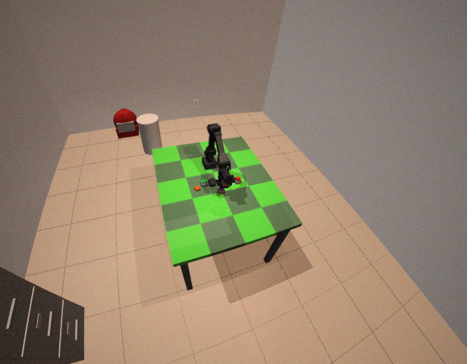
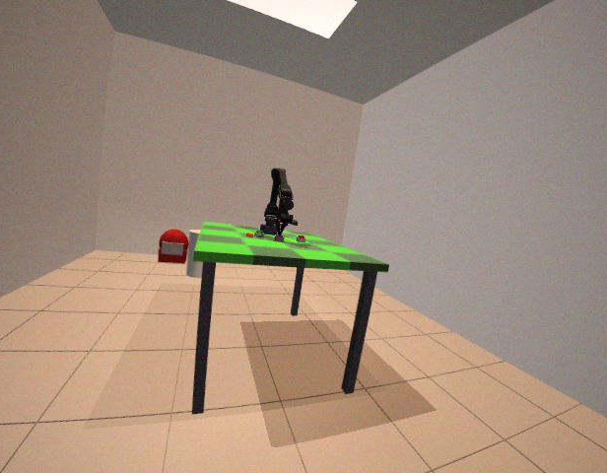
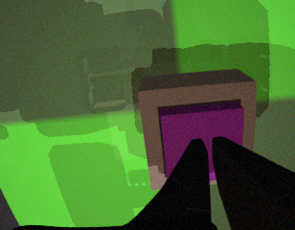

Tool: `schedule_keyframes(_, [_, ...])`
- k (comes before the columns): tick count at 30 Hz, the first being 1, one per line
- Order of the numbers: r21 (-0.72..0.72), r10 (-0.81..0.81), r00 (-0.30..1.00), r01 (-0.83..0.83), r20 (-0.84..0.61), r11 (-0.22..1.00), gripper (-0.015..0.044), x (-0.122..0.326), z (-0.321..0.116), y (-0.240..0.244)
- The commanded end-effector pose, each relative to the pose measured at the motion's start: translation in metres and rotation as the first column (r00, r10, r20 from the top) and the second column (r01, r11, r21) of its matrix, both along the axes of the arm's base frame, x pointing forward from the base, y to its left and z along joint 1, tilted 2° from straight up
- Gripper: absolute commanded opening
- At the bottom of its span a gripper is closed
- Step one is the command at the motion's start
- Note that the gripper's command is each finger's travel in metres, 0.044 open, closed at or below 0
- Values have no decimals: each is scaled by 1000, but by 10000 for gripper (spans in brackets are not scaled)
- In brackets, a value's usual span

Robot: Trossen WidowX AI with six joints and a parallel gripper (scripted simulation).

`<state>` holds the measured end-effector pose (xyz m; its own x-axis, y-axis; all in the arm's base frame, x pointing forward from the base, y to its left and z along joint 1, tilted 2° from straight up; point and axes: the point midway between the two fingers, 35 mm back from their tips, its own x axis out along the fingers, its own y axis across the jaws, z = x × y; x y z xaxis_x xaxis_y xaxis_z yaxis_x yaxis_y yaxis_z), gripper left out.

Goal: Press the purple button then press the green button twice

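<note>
While you look over the three views, read these lines one by one.

Gripper: you see the gripper [image 3: 207, 148] with its two dark fingers drawn together, only a thin slit between them, and nothing held.

Gripper position: your wrist view puts the fingertips over the middle of the purple button [image 3: 201, 134]; whether they touch the cap you cannot tell from these pictures.

Purple button: you find it as a purple square cap in a tan housing, sitting on the bench [image 1: 186, 243] just in front of the arm; in the top view the purple button [image 1: 220, 191] shows right below the gripper [image 1: 222, 186].

Green button: your top view shows the green button [image 1: 203, 181] just to the camera-left of the arm's lower end, apart from the gripper.

Red button: you see the red button [image 1: 238, 179] on the opposite side of the arm, near it but not touching.

Orange block: a small orange block [image 1: 196, 188] lies on the bench to the camera-left of the green button, apart from the arm.

Arm: your arm [image 2: 279, 198] rises from its base at the far part of the bench and folds steeply down toward the purple button [image 2: 279, 237].

Bench: you have a bench with a light and dark green checker top on dark legs.
</note>
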<state>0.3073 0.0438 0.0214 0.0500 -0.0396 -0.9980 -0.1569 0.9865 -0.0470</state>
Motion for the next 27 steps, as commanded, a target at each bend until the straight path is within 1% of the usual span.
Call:
schedule_keyframes(1, [5,1,1000,-1,-3,1000,20,0,-1,1])
schedule_keyframes(6, [5,1,1000,-1,-3,1000,20,0,-1,1])
schedule_keyframes(10, [5,1,1000,-1,-2,1000,20,-1,29,2])
schedule_keyframes(16, [5,1,1000,-1,-2,1000,20,-1,34,2])
schedule_keyframes(21, [6,1,1000,-1,-2,1000,20,-4,90,4])
schedule_keyframes(27, [5,1,1000,-1,-2,1000,20,-5,93,2])
